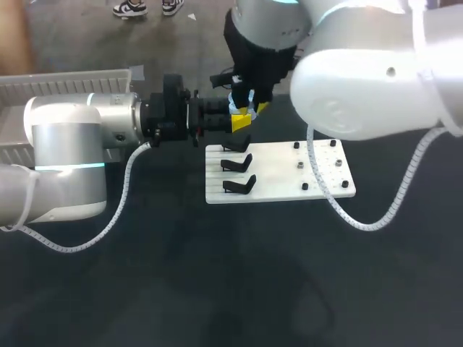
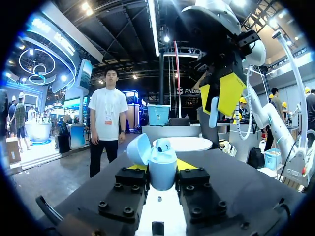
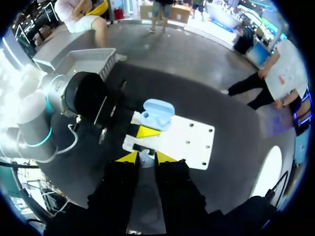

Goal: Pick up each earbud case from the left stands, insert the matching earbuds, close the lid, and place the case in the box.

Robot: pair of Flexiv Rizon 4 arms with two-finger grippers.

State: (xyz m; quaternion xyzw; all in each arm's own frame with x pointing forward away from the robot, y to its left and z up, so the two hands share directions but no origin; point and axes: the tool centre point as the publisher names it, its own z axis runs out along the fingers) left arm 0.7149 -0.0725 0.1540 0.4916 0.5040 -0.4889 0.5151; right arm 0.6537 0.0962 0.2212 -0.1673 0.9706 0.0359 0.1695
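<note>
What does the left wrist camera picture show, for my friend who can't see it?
A light blue plastic earbud case, its lid open, is clamped between the yellow tips of the left tool. Ahead of it, the right tool pinches a small pale blue earbud between its own yellow tips.

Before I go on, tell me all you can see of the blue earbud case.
The earbud case is pale blue, smooth, rounded, plastic by its look. Its lid is hinged open, tilted back to one side. It stands upright, held over the table, clamped from both sides between the yellow tips of the left gripper. One earbud seems to sit inside. The right gripper, holding a second earbud, hangs above, not touching.
</note>
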